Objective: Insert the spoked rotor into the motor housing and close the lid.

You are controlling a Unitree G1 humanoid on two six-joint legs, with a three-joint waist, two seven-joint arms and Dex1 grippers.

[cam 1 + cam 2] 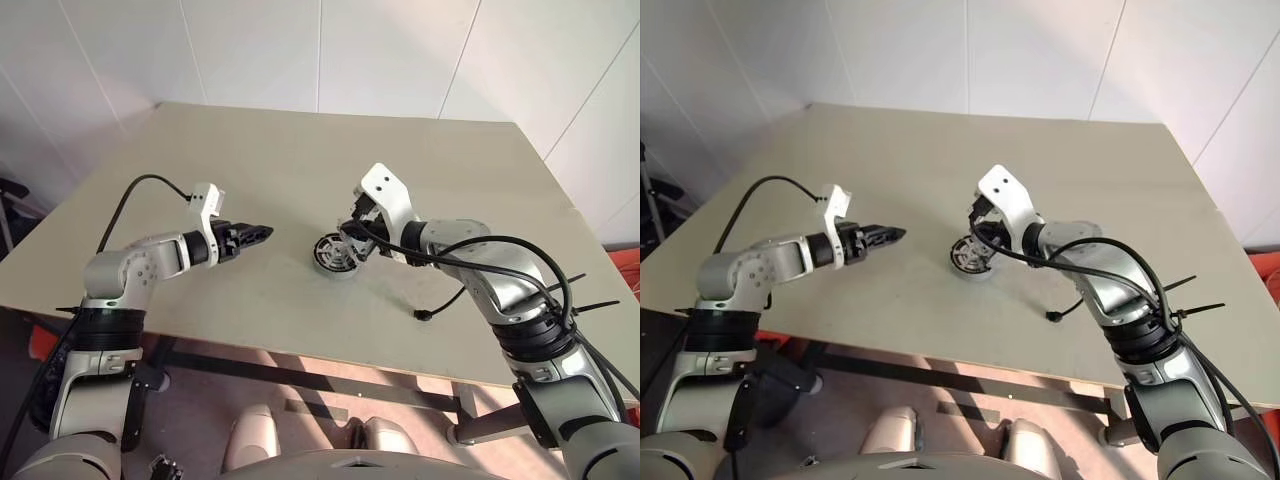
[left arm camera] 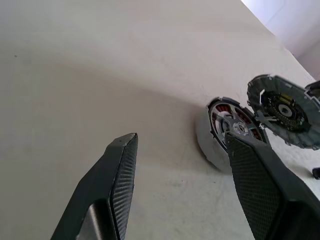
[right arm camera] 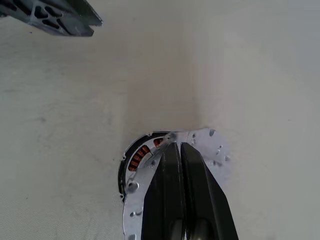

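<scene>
Motor housing [image 1: 334, 256] sits on the table [image 1: 300, 150] near centre, cup open, copper winding ring visible inside. Spoked rotor [image 2: 234, 125] is seen seated in the housing, black rim around silver spokes. Lid [image 2: 285, 110] is raised at the housing edge, ribbed inner face shown in the left wrist view, plain grey outer face [image 3: 175, 180] in the right wrist view.

Right gripper [image 3: 179, 146] is clenched, 2 fingers pressed together, gripping the lid, which is held up off the table between them.

Left gripper [image 1: 262, 234] is released, fingers spread, held above the table well to the left of the housing, pointed toward it.
</scene>
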